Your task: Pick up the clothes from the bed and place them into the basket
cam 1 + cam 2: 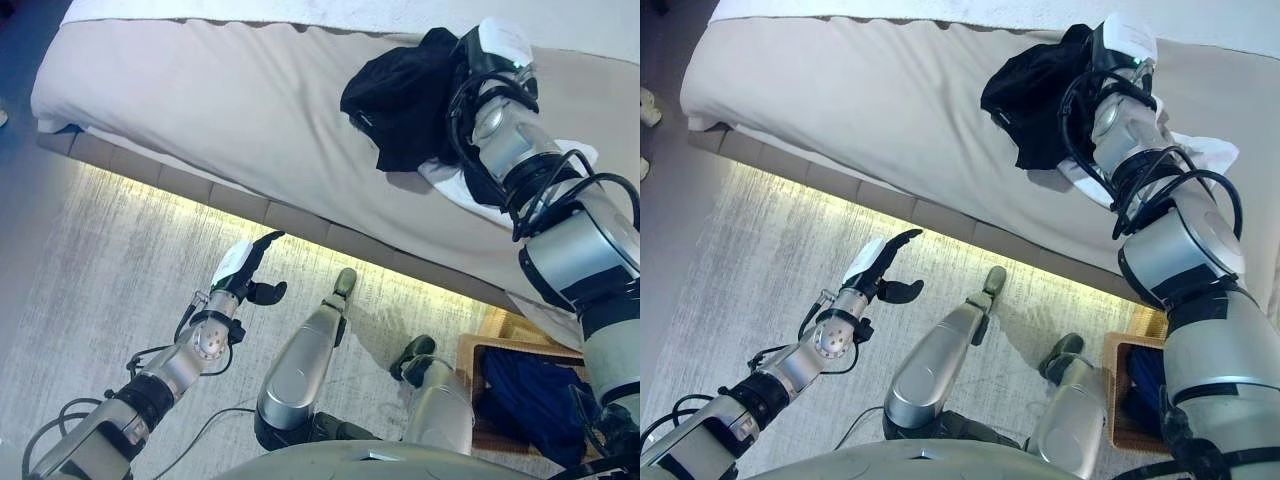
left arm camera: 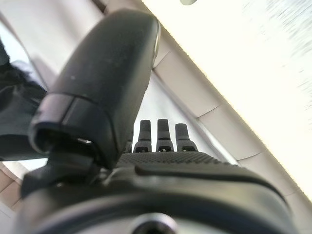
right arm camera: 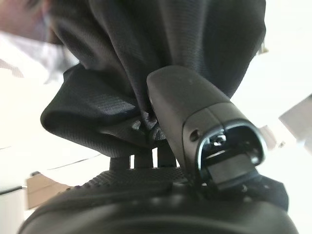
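Note:
A black garment is bunched on the beige bed, near its right part. My right hand reaches over the bed and is shut on this black cloth; in the right wrist view the thumb presses a fold of the black garment against the fingers. A white garment lies under my right forearm on the bed. My left hand hangs open over the floor in front of the bed, holding nothing. The woven basket stands on the floor at lower right with dark blue cloth inside.
A lit strip runs along the bed's base. A light grey rug covers the floor in front of the bed. A white cover lies along the far side of the bed.

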Motion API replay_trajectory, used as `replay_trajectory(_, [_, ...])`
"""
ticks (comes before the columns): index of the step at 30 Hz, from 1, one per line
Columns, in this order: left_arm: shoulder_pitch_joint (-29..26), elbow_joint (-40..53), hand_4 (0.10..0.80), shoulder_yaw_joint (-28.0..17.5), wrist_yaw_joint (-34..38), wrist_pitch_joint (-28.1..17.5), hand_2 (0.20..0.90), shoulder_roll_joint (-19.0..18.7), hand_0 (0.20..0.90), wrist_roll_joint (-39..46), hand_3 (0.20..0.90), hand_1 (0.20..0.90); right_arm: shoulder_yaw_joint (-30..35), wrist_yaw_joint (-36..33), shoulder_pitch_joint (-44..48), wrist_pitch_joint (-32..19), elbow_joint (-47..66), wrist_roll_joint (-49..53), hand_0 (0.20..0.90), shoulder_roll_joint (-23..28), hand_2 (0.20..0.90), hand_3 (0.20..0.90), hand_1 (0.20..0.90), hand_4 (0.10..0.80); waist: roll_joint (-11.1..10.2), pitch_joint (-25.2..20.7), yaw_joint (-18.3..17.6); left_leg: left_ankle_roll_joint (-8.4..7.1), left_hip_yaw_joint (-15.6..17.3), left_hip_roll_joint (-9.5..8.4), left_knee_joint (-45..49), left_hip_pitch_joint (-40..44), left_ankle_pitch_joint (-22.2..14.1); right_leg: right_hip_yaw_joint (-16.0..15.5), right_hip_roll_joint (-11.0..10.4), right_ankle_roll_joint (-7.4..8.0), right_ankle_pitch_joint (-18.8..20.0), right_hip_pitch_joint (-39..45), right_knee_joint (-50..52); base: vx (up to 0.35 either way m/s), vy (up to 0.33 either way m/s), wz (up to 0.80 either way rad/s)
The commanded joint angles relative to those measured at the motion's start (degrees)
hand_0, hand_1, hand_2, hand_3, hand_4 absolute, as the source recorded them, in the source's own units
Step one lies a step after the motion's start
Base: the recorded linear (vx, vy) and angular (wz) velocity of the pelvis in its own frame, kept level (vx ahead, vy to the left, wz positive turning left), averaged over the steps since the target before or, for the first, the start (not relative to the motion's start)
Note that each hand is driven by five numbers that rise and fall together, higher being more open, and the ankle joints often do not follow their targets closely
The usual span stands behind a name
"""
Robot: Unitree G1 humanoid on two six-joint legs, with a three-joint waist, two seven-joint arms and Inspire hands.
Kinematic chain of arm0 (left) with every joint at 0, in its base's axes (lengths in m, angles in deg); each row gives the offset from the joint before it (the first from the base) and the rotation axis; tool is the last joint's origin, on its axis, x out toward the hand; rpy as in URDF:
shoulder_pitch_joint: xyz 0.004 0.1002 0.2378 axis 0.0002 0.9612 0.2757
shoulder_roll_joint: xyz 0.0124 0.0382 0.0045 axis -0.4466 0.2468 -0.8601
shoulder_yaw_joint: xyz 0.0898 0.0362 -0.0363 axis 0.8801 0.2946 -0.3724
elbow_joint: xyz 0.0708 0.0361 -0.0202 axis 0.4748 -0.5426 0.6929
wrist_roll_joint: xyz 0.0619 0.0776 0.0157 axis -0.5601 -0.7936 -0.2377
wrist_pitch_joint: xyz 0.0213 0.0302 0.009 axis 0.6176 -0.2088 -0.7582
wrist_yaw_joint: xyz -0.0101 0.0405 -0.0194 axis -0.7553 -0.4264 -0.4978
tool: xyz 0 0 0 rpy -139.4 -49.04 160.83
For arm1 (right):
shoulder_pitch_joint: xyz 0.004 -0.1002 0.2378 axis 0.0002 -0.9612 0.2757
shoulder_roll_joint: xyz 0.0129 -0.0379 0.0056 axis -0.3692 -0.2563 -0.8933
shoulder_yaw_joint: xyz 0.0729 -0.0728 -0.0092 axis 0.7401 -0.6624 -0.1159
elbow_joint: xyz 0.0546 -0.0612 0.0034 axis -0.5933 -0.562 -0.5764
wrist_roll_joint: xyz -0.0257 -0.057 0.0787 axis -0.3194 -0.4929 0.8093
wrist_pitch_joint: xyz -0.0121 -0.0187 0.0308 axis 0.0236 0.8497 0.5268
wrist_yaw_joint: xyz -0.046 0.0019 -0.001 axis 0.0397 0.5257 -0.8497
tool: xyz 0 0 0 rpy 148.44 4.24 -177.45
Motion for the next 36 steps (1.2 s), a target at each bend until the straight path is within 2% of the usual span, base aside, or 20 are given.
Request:
replay_trajectory(1, [0.55, -2.65, 0.8, -1.88, 0.8, 0.45, 0.9, 0.21, 0.9, 0.4, 0.9, 0.9, -1.51, -5.27, 6.02, -5.34, 4.05, 3.79, 0.3, 7.01, 0.3, 0.2, 0.3, 0.1, -4.75, -10.13, -2.08, 0.82, 1.33, 1.27, -3.61, 7.31, -6.07, -0.07, 2.82, -0.36, 8.09, 6.12, -11.14, 0.119, -0.059, -0.03])
replay_trajectory(5, [1.41, -5.46, 0.8, -2.33, -0.16, 1.14, 0.9, 0.7, 0.9, 0.07, 0.9, 0.9, 0.35, -6.39, 5.77, -6.84, 5.33, 7.27, 0.3, 8.99, 0.3, 0.2, 0.3, 0.1, -6.05, -13.98, -3.59, 0.34, 2.15, 2.07, -7.66, 11.08, -5.06, 0.45, 3.63, 0.4, 9.7, 9.26, -15.13, 0.065, -0.043, -0.06])
replay_trajectory(11, [2.42, -7.05, 0.8, -3.08, -2.76, 2.62, 0.9, 0.83, 0.9, -1.23, 0.9, 0.9, 2.82, -7.39, 5.11, -6.32, 8.72, 9.63, 0.3, 12.91, 0.3, 0.2, 0.3, 0.1, -7.74, -20.2, -5.66, -0.37, 3.52, 3.04, -12.94, 15.73, -4.03, 1.0, 4.75, 1.43, 11.58, 12.88, -20.07, 0.081, -0.058, -0.06])
replay_trajectory(15, [2.2, -8.45, 0.8, -3.14, -1.79, 1.14, 0.9, 0.74, 0.9, -2.63, 0.9, 0.9, 2.79, -7.96, 5.7, -6.99, 10.74, 10.16, 0.3, 15.98, 0.3, 0.2, 0.3, 0.1, -8.73, -23.14, -7.36, -0.82, 4.67, 3.49, -14.87, 17.56, -4.06, 1.43, 5.52, 1.9, 12.52, 14.51, -22.7, 0.049, -0.071, -0.08])
replay_trajectory(21, [1.55, -12.2, 0.8, -3.39, -1.74, -3.37, 0.9, 2.08, 0.9, -3.31, 0.9, 0.9, 3.16, -9.38, 5.15, -7.08, 14.77, 10.14, 0.3, 20.26, 0.3, 0.2, 0.3, 0.1, -9.93, -24.51, -10.26, -1.39, 6.8, 4.2, -14.87, 17.82, -4.83, 3.04, 6.45, 1.86, 13.54, 14.77, -25.28, -0.049, -0.072, -0.17])
replay_trajectory(24, [0.71, -17.91, 0.8, -3.74, -0.31, -7.34, 0.9, 4.43, 0.9, -3.33, 0.9, 0.9, 4.26, -9.07, 3.55, -7.17, 16.94, 9.95, 0.3, 22.37, 0.3, 0.2, 0.3, 0.1, -10.76, -25.03, -12.85, -1.63, 9.12, 4.82, -14.87, 18.82, -5.61, 4.69, 6.91, 1.82, 14.05, 15.0, -26.49, -0.034, -0.055, -0.31])
replay_trajectory(28, [-0.42, -25.39, 0.8, -4.1, 0.54, -10.1, 0.9, 6.44, 0.9, -3.11, 0.9, 0.9, 5.6, -7.95, 1.36, -7.2, 19.21, 10.87, 0.3, 24.87, 0.3, 0.2, 0.3, 0.1, -11.7, -26.0, -16.21, -2.03, 11.62, 5.73, -14.87, 20.33, -6.34, 7.59, 7.8, 1.68, 14.57, 15.15, -27.88, 0.002, -0.043, -0.38])
replay_trajectory(36, [-0.72, -29.93, 0.8, -6.54, 2.57, -12.58, 0.9, 8.62, 0.9, -2.74, 0.9, 0.9, 11.62, -5.54, -7.26, -7.44, 21.96, 11.57, 0.3, 29.24, 0.3, 0.2, 0.3, 0.1, -11.98, -26.82, -21.13, -2.56, 14.89, 7.21, -14.87, 22.47, -7.21, 13.23, 9.35, 1.19, 14.59, 14.61, -28.38, 0.013, -0.022, -0.43])
